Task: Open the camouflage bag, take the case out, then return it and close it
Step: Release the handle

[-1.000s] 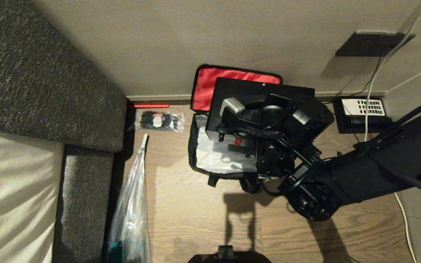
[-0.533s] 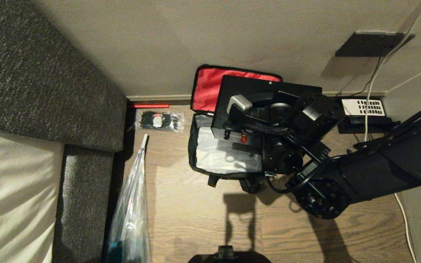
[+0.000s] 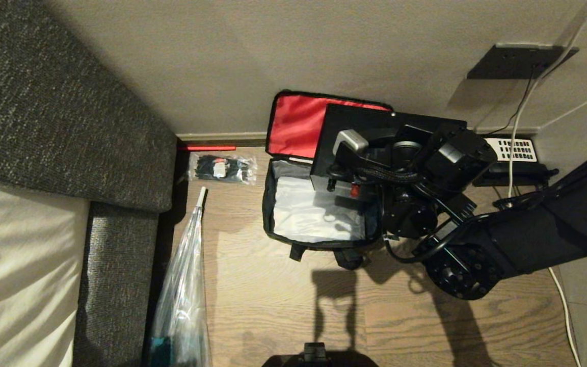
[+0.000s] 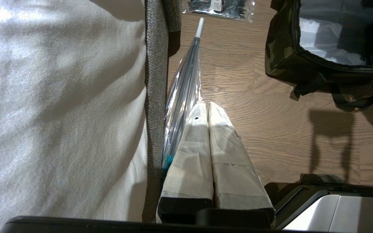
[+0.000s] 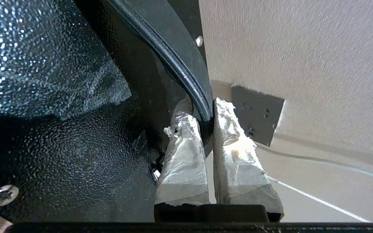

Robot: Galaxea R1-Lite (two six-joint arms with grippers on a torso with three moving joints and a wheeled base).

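I have the right claw (image 5: 204,113) pinching the case (image 3: 359,127) by its black handle (image 5: 180,74), holding it above the far right side of the open camouflage bag (image 3: 273,224) (red lid flap against the wall). My left claw (image 4: 207,111) hangs pressed together over the floor (image 4: 270,129).

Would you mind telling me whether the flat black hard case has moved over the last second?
Yes. The flat black hard case shifted right, toward the black telephone.

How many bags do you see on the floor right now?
2. The camouflage bag sits open by the wall, lid up. The clear plastic bag lies alongside the sofa, left of it. Others may be hidden behind the right arm.
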